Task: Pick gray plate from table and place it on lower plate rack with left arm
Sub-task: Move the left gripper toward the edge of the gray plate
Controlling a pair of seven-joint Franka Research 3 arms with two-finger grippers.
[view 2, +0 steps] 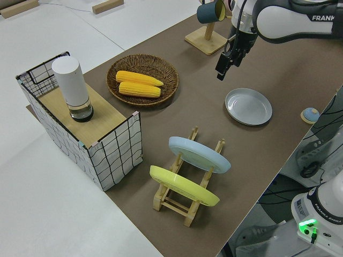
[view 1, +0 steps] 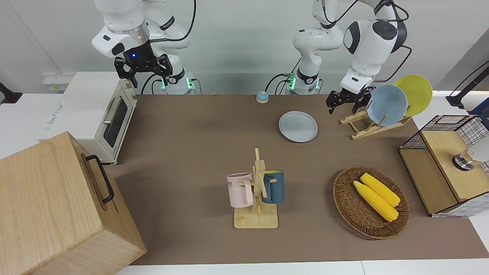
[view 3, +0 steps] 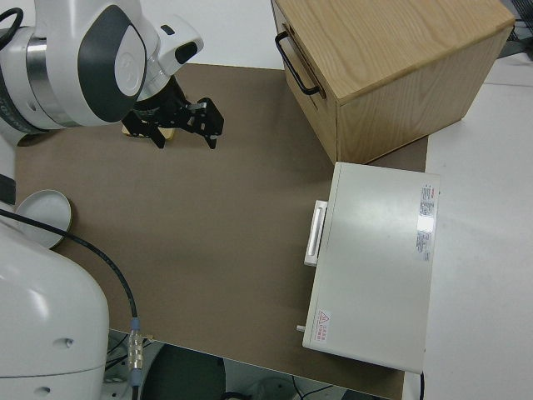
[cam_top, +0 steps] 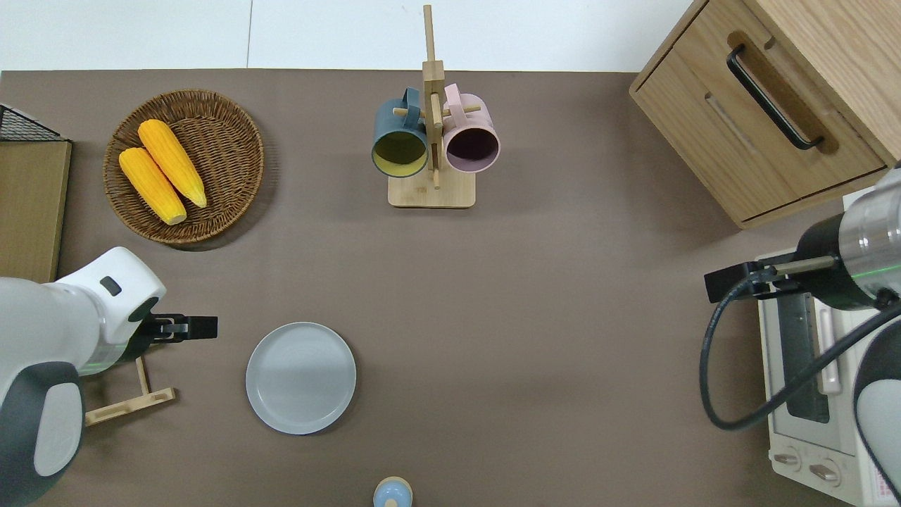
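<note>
Our left gripper [cam_top: 204, 327] hangs with its fingers apart and nothing between them, over bare mat at about ten o'clock from the gray plate [cam_top: 301, 377] in the overhead view. We see that plate lying flat on the table [cam_top: 535, 296], right way up, beside the lower plate rack [cam_top: 130, 403] and apart from it. It is round, pale bluish-gray and matte, with a shallow raised rim. We judge it stiff, fairly light, somewhat slick and breakable, so we would pinch the rim at its nine o'clock edge. Our right arm is parked.
</note>
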